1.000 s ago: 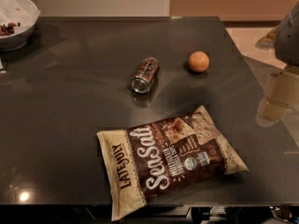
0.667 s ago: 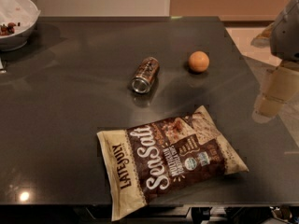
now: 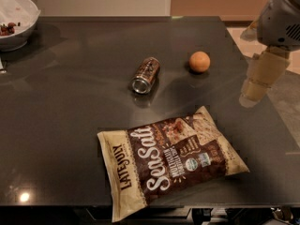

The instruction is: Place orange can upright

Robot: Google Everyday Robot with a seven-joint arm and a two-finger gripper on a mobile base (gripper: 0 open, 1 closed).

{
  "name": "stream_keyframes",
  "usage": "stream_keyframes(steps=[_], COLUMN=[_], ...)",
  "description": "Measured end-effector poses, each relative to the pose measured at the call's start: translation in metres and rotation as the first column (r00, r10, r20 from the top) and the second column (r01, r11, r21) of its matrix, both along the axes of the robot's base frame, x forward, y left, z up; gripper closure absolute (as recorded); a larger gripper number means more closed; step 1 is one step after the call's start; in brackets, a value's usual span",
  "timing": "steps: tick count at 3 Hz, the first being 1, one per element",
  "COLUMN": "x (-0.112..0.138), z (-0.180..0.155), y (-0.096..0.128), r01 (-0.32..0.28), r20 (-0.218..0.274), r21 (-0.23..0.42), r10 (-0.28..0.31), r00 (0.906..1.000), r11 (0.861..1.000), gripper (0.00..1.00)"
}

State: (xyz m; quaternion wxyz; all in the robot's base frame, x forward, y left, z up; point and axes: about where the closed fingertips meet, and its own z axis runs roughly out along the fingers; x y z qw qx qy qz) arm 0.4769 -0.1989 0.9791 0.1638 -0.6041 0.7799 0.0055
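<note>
The orange can (image 3: 145, 75) lies on its side near the middle of the dark table (image 3: 70, 125), its silver end facing the front left. My gripper (image 3: 251, 91) hangs over the table's right edge, well right of the can and right of and a little nearer than the orange ball (image 3: 199, 62). It holds nothing that I can see.
A large brown-and-cream chip bag (image 3: 173, 161) lies flat at the front of the table, below the can. A white bowl (image 3: 16, 20) with some food stands at the back left corner. The floor shows beyond the right edge.
My gripper has moved left and slightly up in the view, in over the table's right edge. The can, ball and bag have not moved.
</note>
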Motion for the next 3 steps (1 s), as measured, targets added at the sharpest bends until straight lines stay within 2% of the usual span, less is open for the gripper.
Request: stream_keyframes(steps=[1,2,3], x=[0.045,0.103,0.142], z=[-0.006,-0.007,-0.006], y=[0.017,0.065,0.101], r01=[0.051,0.150,0.250], r20=[-0.043,-0.105,-0.133], r21=[0.019,0.075,0.124], r10=[-0.050,-0.142,-0.233], r00=[0.9978,0.9843,0.9633], r11=[0.999,0.986,0.960], gripper=[0.00,0.00,0.00])
